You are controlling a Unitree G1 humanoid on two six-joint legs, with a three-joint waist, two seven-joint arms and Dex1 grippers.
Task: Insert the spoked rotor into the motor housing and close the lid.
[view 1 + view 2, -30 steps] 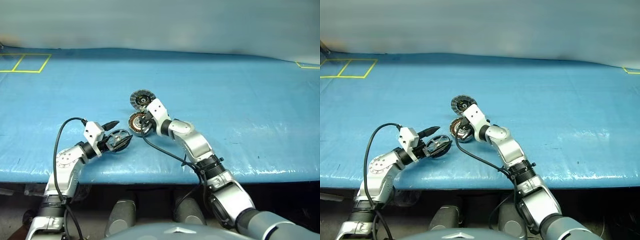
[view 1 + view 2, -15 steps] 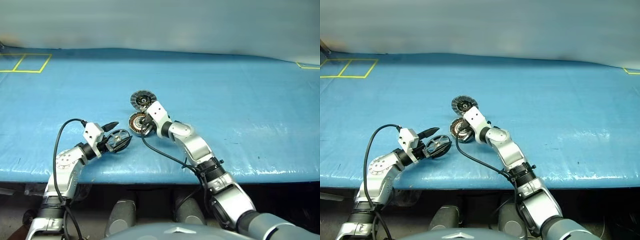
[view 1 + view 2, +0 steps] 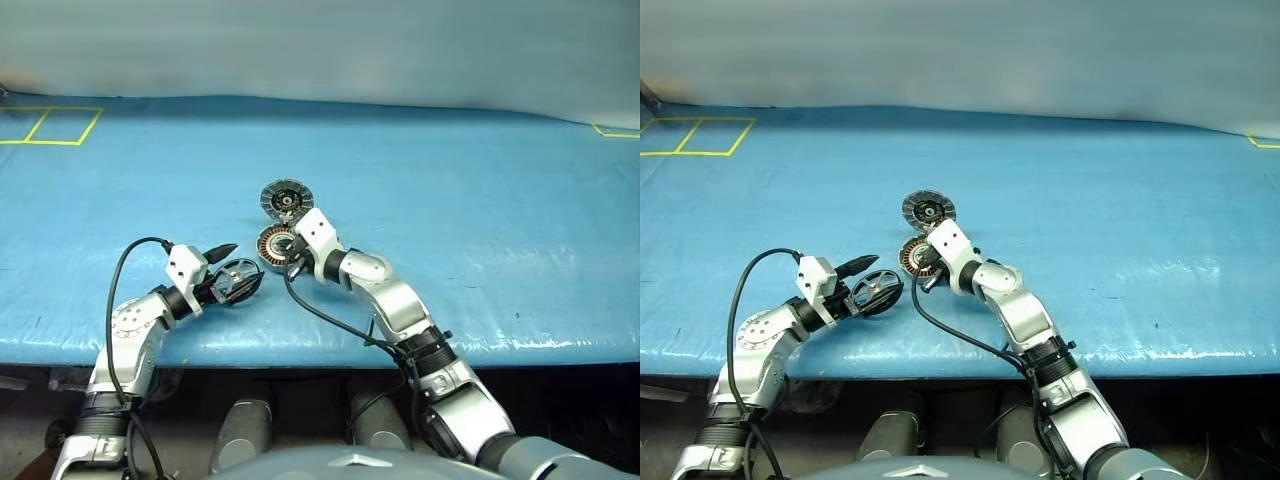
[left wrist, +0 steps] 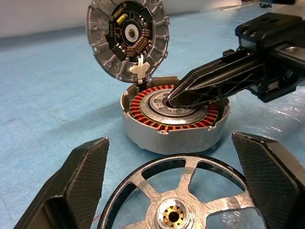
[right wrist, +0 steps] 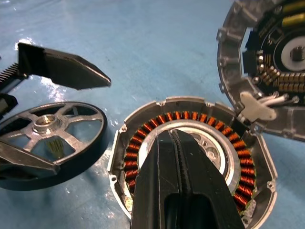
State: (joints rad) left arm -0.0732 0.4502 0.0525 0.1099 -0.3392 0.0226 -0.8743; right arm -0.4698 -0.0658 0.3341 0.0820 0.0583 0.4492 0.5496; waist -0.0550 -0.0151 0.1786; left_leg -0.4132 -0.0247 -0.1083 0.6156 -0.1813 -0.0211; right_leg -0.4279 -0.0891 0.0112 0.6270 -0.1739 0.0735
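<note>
The right gripper [image 4: 174,99], pressed together, pokes into the motor housing [image 3: 273,243]. Its lid [image 3: 286,198] stands up behind. The left gripper [image 3: 240,265], spread, flanks the spoked rotor [image 3: 236,281] near the table edge [image 3: 300,352].

Showing a glossy blue table cover [image 3: 480,200] with yellow tape squares [image 3: 50,126] near its far left corner. Displaying a silver-grey motor housing [image 4: 174,121] ringed with copper-orange windings around a pale silver centre. Carrying, on the grey lid [image 4: 127,38], a black inner face dotted with small tan and yellow parts and a white clip at the hinge. Pairing a black rim with silvery spokes and a brass-coloured hub on the spoked rotor [image 4: 176,195]. Wearing black fingers on the left gripper [image 3: 238,264] and right gripper [image 5: 177,143], with white and silver arm shells.
</note>
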